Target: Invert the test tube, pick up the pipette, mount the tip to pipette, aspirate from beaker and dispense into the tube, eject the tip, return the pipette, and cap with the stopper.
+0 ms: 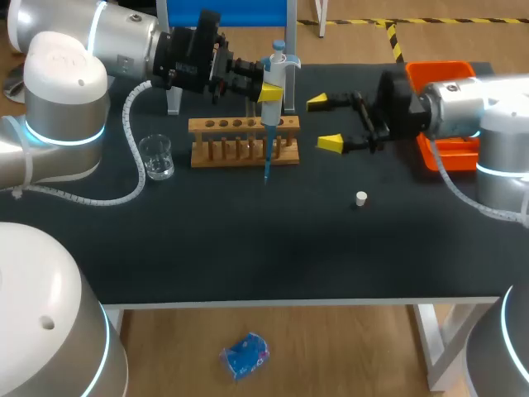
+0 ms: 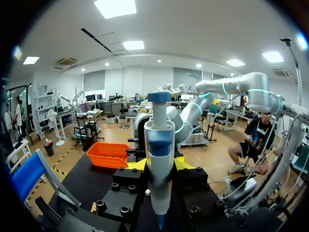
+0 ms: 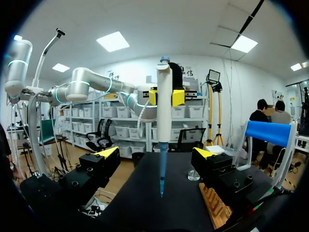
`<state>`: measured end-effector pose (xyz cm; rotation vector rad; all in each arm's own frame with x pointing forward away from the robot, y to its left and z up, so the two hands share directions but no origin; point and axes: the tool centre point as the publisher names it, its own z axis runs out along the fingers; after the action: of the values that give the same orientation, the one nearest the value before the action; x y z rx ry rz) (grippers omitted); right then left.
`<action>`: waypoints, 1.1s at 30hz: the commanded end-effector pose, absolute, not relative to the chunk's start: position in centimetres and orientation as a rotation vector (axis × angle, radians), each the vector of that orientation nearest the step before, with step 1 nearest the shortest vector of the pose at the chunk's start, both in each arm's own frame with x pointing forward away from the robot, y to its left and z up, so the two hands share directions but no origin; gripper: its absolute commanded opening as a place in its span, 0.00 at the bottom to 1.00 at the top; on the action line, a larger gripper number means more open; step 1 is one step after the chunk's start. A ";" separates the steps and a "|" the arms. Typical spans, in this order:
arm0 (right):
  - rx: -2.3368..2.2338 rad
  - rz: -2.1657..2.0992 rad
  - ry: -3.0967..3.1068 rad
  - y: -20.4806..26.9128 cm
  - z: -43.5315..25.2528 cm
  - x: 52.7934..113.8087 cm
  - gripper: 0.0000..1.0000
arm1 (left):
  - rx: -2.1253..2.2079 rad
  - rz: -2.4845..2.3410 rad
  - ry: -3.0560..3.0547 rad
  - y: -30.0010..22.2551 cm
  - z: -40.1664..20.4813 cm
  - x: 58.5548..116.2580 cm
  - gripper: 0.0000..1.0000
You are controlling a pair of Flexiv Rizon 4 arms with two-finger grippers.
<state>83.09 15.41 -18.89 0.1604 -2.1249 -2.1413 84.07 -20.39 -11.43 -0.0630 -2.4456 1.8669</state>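
White pipette [image 1: 276,76] with blue plunger cap, blue conical tip [image 1: 267,164] mounted: upright, clear of the desk, tip pointing down. In the head view the tip crosses the front of the light wooden test-tube rack [image 1: 244,141]; whether it touches the rack cannot be told.

Left gripper [image 2: 160,165]: its 2 yellow-tipped fingers pinch the pipette at mid-body, 1 on each side. The left arm comes in from the rear left, with the gripper held level over the rack.

Right gripper [image 1: 324,122]: fingers spread wide, nothing between them, just beside the rack's right end and facing the pipette. In the right wrist view the pipette hangs ahead of this gripper, in line with the gap between the 2 fingers and apart from both.

Clear glass beaker [image 1: 156,157]: upright on the black desk [image 1: 248,248], near the rack's left end.

Small white stopper [image 1: 361,198]: on the desk, in front of the right gripper, well apart from the rack.

Orange plastic tray [image 1: 438,76]: rear right of the desk, partly behind the right arm.
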 end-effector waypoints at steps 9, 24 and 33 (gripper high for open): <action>0.160 -2.166 -2.106 19.7 -17.0 82.6 1.00 | -0.064 1.861 -2.446 -20.3 -11.3 84.1 0.00; 0.121 -2.244 -2.043 22.0 -16.6 81.8 0.88 | -0.064 1.861 -2.446 -20.3 -11.3 84.1 0.00; 0.116 -2.270 -2.034 22.7 -16.2 81.9 0.56 | -0.064 1.861 -2.446 -20.3 -11.3 84.1 0.00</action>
<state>82.11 22.36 -16.27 0.1165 -2.0343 -2.2664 83.90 -20.44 -11.42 -0.0650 -2.4431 1.8652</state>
